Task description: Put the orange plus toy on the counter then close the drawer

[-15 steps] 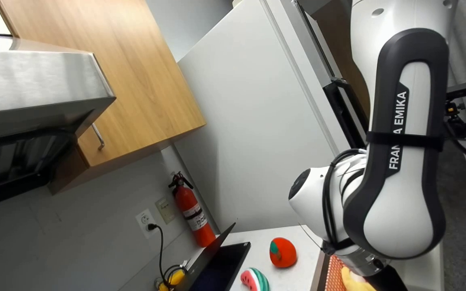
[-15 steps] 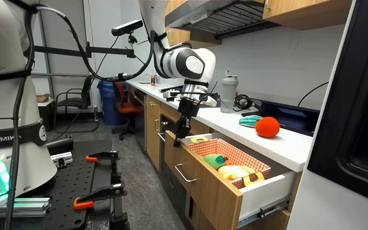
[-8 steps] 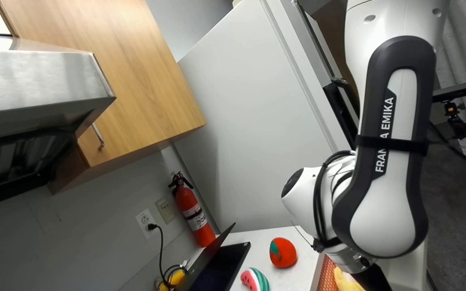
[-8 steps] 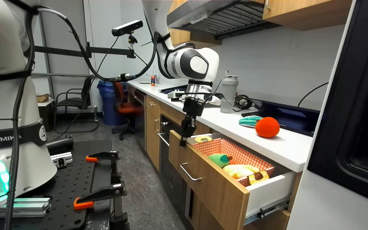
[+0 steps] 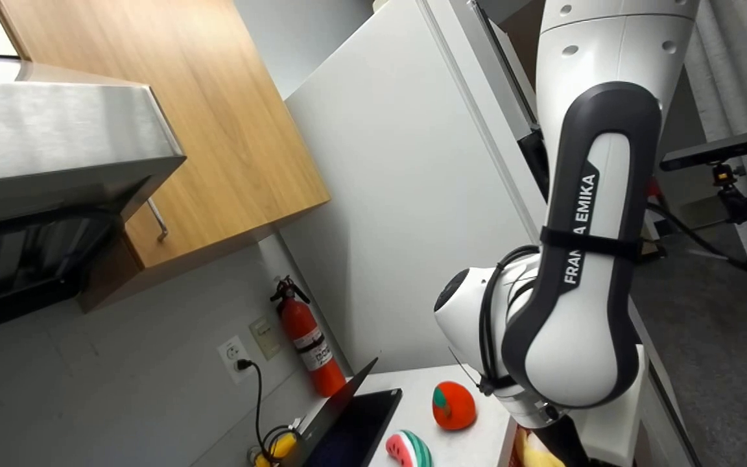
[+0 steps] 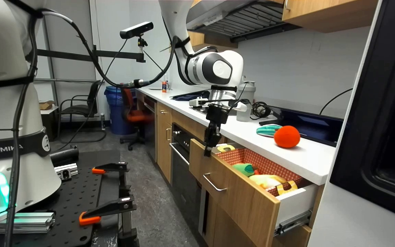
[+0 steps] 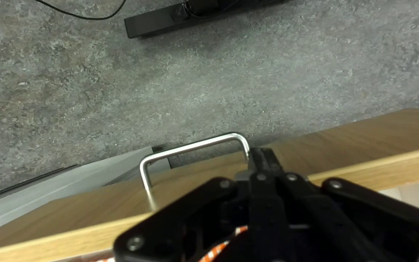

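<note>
Gripper [image 7: 262, 154] posed as blunt pusher, likely the closing step
Jaws pressed together, pinching nothing, at outer face of part-out drawer [image 6: 245, 202]; contact unsure. On the counter [image 6: 310, 156], orange plus toy [image 6: 287, 136], presumably parked clear of drawer travel. Farther off: extinguisher [image 5: 312, 340] label too blurred to read; robot base [image 6: 22, 178] reads "KA EMIKA", start cut off

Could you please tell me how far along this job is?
Done: the round red-orange toy rests on the flat white countertop. In hand: the shut black gripper seemingly pushes the light-wood drawer, which has slid inward. Left: closing it fully; it stands partly open.
</note>
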Robot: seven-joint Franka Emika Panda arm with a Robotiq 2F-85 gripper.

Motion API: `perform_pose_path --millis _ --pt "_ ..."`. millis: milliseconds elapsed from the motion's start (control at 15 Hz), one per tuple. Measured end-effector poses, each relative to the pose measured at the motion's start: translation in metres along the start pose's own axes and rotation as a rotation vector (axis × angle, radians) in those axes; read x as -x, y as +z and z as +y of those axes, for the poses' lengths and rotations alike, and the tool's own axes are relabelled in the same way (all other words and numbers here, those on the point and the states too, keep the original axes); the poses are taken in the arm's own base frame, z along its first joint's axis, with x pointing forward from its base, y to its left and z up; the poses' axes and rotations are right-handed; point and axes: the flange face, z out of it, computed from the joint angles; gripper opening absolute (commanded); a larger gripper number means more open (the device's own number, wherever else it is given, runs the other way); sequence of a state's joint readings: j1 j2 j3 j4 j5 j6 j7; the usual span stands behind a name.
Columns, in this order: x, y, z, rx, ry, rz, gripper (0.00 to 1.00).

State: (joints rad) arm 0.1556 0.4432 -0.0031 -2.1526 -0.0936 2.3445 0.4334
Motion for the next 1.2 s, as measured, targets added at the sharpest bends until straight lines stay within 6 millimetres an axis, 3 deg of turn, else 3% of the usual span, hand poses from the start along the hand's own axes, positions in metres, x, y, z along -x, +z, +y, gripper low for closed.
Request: perform_pose_path --millis 800,1200 --pt "-0.026 -0.014 0.012 -0.007 0.054 0.058 0.00" --pt "-0.034 -0.042 0.010 -0.009 0.093 0.208 0.00"
